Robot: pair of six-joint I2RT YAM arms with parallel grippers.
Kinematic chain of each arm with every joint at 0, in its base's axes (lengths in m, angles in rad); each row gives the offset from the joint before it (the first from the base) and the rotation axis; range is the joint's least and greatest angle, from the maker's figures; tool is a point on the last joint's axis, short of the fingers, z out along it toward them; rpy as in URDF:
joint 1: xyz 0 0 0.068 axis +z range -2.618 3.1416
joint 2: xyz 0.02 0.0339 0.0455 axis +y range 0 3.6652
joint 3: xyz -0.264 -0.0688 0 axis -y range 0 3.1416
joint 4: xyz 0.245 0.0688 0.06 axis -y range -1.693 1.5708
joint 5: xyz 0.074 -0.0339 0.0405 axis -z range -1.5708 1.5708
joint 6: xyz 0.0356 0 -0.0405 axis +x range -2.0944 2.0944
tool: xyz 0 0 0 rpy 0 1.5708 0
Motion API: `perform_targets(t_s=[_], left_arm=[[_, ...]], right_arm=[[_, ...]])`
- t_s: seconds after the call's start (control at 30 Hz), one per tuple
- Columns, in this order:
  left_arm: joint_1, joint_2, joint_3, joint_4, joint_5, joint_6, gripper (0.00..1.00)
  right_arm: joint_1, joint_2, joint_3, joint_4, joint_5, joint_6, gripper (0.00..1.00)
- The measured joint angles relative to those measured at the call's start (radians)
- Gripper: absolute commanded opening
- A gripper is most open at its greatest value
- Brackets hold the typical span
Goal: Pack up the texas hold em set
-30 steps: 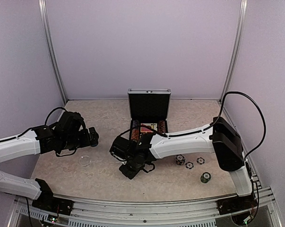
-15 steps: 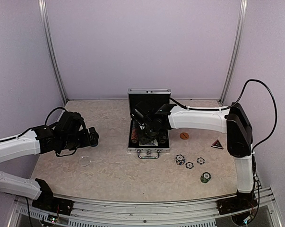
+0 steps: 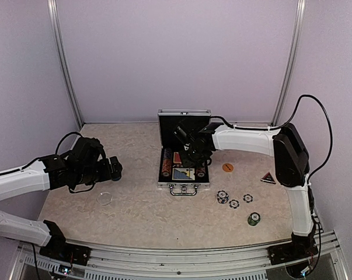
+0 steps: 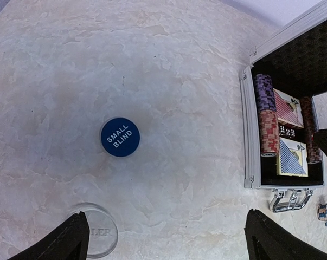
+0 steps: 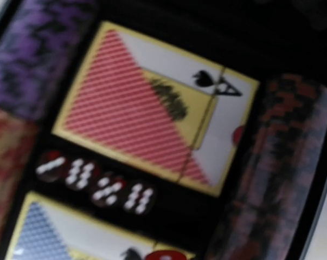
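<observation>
Marbled bench point(image 3: 135, 210), walled in on three sides. My right arm reaches out over the open silver case point(image 3: 170, 125), which sits mid-bench toward the back with its lid upright and its handle point(image 3: 183, 189) facing me. My right fingers point(image 3: 194, 156) hang over the case interior. They're dark against the black lining and don't show in the right wrist view, so I can't tell if they're spread or closed. My left arm is out to the left and my left fingers point(image 3: 114, 169) are spread wide and hold nothing, well apart from the case. Inside the case, the red-backed deck point(image 5: 147, 103) lies at the back and the blue-backed deck point(image 4: 292, 157) at the front, both in the middle slot. A purple chip row point(image 4: 264, 92) and below it a red chip row point(image 4: 268, 131) fill the left slot, and a dark red chip row point(image 5: 282, 162) fills the right slot. Out on the bench, a blue "SMALL BLIND" disc point(image 4: 120, 137) lies below my left wrist, with a clear disc point(image 3: 104, 198) nearer me. An orange disc point(image 3: 227, 167) lies just right of the case, and a dark triangular piece point(image 3: 268, 177) is further right. Three loose striped chips point(image 3: 234, 203) lie near the case's front right corner, with a short green chip stack point(image 3: 254, 219) nearer me. The dice point(image 5: 93, 181) sit in a row between the two decks, pips up.
</observation>
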Motion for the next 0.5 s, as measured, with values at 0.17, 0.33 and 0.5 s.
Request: perform_targets(t_s=[0.17,0.33,0.5], left_arm=[[0.002,0.000,0.000,0.000,0.000,0.002,0.99],[0.005,-0.007,-0.006,0.002,0.000,0.002,0.99],[0.006,-0.021,-0.022,0.002,0.000,0.002,0.99]], right_arm=[[-0.017,0.050,0.051,-0.004,0.001,0.018,0.12],[-0.022,0.091,0.101,-0.006,0.001,0.032,0.13],[-0.022,0.114,0.110,-0.007,0.001,0.047,0.13]])
